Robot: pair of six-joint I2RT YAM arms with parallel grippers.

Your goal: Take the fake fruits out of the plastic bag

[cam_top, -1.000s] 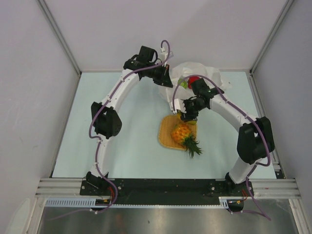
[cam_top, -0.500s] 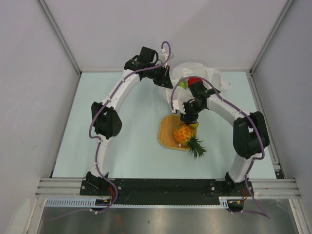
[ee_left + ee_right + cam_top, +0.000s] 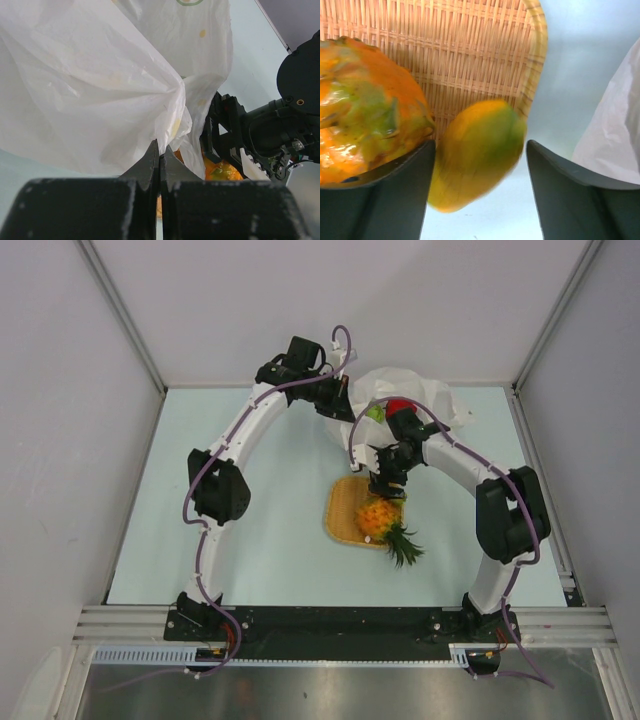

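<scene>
The white plastic bag (image 3: 412, 390) lies at the back of the table, with a red fruit (image 3: 398, 405) and a green apple (image 3: 375, 412) at its mouth. My left gripper (image 3: 343, 400) is shut on a fold of the bag (image 3: 100, 90) and holds it up. The pineapple (image 3: 378, 516) lies on the orange woven tray (image 3: 343, 512). My right gripper (image 3: 388, 486) hangs open over the tray's far right edge. In the right wrist view the yellow-green mango (image 3: 470, 165) sits blurred between the open fingers (image 3: 555, 190), which do not grip it, beside the pineapple (image 3: 365, 110).
The tray's rim (image 3: 535, 60) and the pale table lie under the mango. A bag edge (image 3: 615, 145) hangs just beyond my right gripper. My right arm (image 3: 260, 130) stands close in front of my left gripper.
My right gripper has moved slightly left and down toward the tray's far right edge. The pineapple has shifted a little right. The left arm has not moved.
</scene>
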